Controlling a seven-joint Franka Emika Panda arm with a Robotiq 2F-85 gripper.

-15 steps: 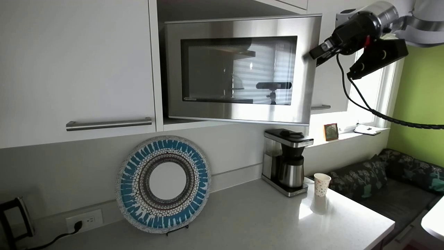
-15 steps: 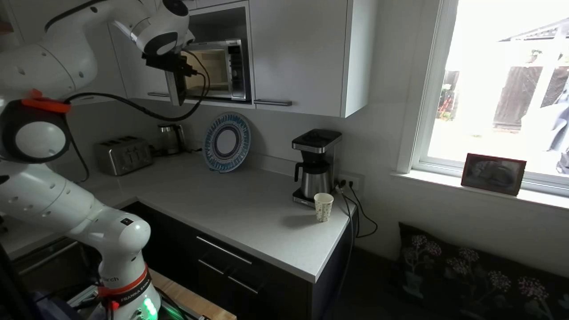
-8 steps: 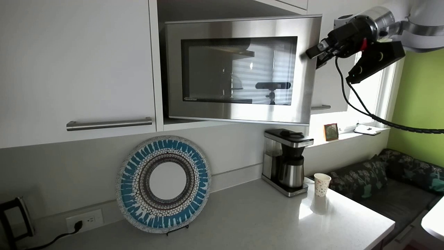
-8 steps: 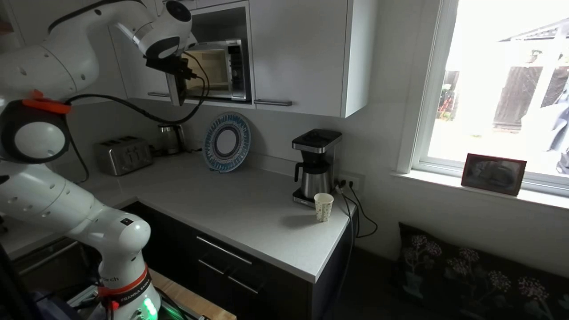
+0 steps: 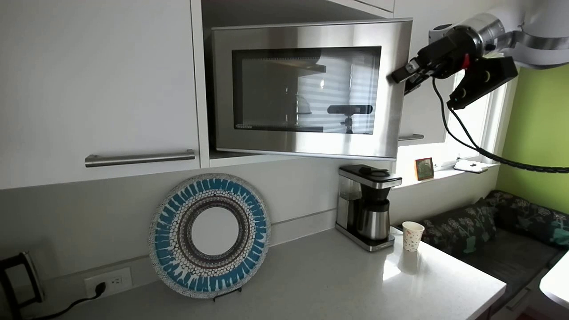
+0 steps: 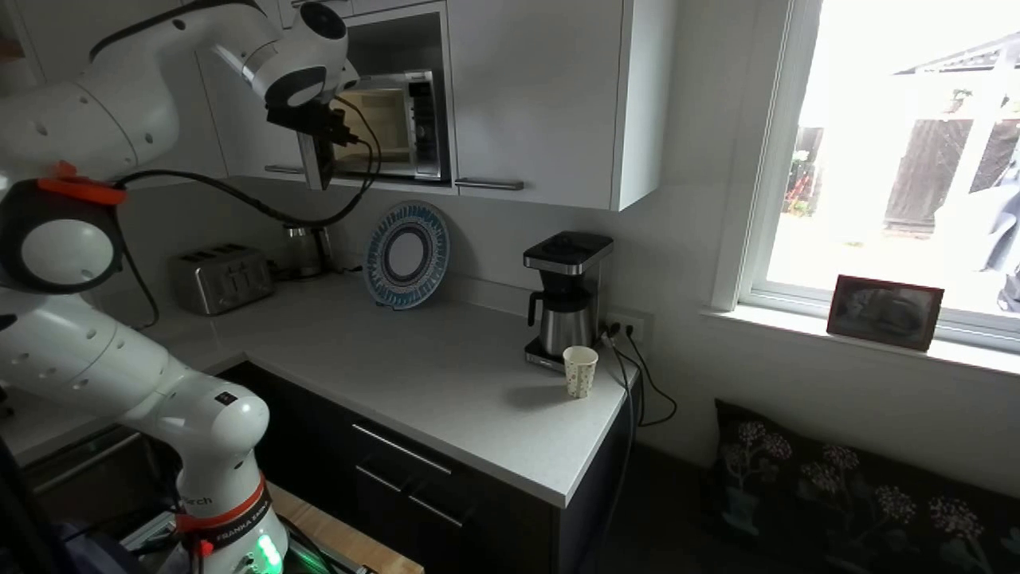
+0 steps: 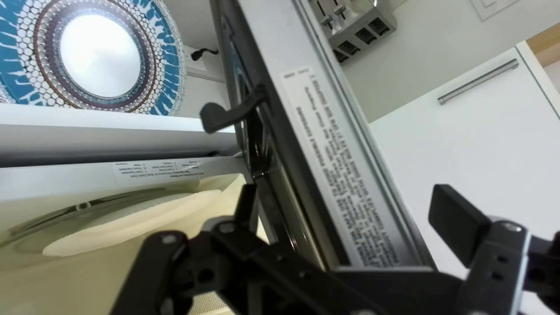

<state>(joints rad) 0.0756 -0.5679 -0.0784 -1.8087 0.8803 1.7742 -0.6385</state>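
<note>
Microwave door (image 7: 288, 153): swung out; silver along the edge, black on the inner side;
Gripper (image 7: 351, 209): black, spread wide, straddling that edge; touching or just clear on the inner side, hard to tell;
Printed label (image 7: 339, 170): stuck lengthwise along the silver; filled with small dark lettering, partly blurred;
Latch hook (image 7: 227, 116): black, jutting from the door's inner side;
Microwave cavity (image 7: 87, 280): cream-coloured; fitted with a curved glass dish (image 7: 116, 214), showing a pale oval, hard to make out;
Patterned disc (image 7: 100, 54): ringed in blue, white and brown around a bright centre; partly hidden by a white shelf edge (image 7: 109, 116);
Toaster (image 7: 356, 30): slotted, silvery, beyond the door;
Cabinet front (image 7: 490, 144): white, fitted with a bar handle (image 7: 479, 82).
</note>
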